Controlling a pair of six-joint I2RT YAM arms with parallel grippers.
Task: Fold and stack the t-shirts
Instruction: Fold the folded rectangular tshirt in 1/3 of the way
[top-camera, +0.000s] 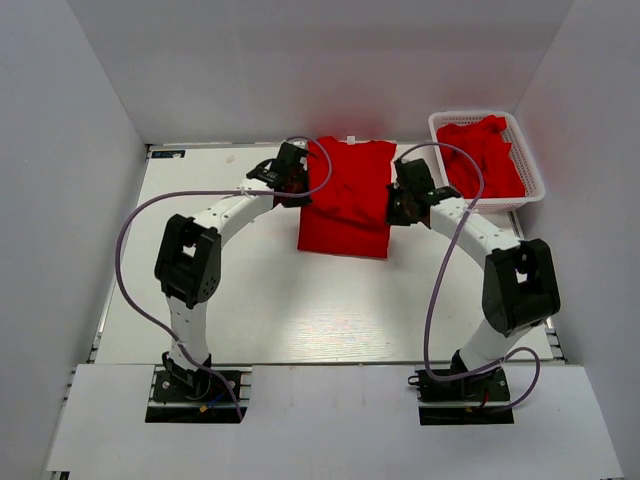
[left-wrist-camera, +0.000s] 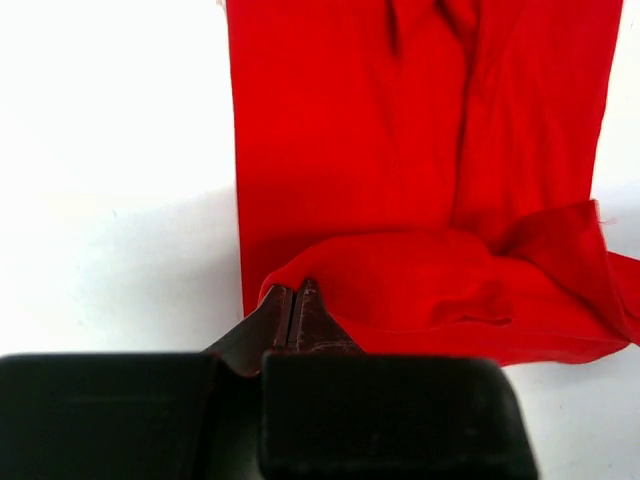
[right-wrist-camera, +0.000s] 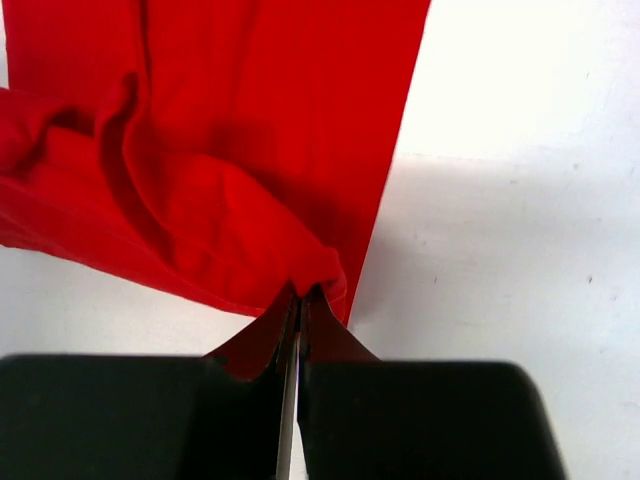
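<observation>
Red t-shirt (top-camera: 345, 205) mid-fold: left gripper (left-wrist-camera: 297, 298) and right gripper (right-wrist-camera: 300, 298) each pinch its cloth at opposite sides (jaws clamped tight); the next move probably calls for carrying both over evenly.

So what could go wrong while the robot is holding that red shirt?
1. The left gripper and right gripper each pinch only a small bit of the t-shirt at its edge, so the cloth might slip out mid-fold.
2. The cloth is bunched up near both grippers, so the fold could come out lumpy or crooked.
3. The left arm's purple cable loops over the t-shirt and might snag it.
</observation>
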